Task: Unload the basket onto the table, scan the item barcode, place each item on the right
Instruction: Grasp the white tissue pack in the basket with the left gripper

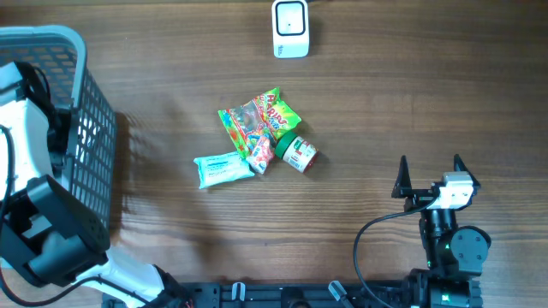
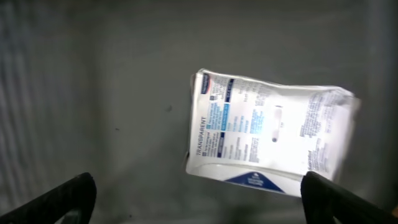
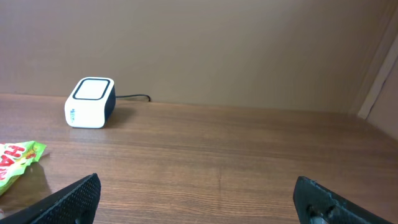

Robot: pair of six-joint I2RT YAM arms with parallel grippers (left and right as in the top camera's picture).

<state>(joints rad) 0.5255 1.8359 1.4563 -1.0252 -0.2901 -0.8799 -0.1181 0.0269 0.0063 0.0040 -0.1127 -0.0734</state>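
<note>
At nine o'clock on the wooden table (image 1: pixel 385 103), the largest thing on it, stands one grey mesh basket (image 1: pixel 94 128), with the left arm reaching over its rim. The left wrist view looks down into the basket. One white packet (image 2: pixel 267 134) with blue print shows against the grey floor, tilted and a little blurred, so I cannot tell whether it lies flat. The left gripper (image 2: pixel 198 186) has its fingers spread wide to either side of the view. The packet is beyond them, not between them, and they hold nothing.

Toward five o'clock the right gripper (image 1: pixel 431 171) points to twelve, its fingers also fully apart and empty, well away from everything else.

At the centre lies a heap of four items touching one another. One green gummy bag (image 1: pixel 272 111) is at the top. One pink packet (image 1: pixel 259 154) lies below it. One light-blue packet (image 1: pixel 224 168) sits at the heap's eight o'clock. One small jar with a green lid (image 1: pixel 297 153) lies on its side at four o'clock.

At twelve o'clock, by the table's far edge, sits one white barcode scanner (image 1: pixel 290 28), well apart from the heap.
</note>
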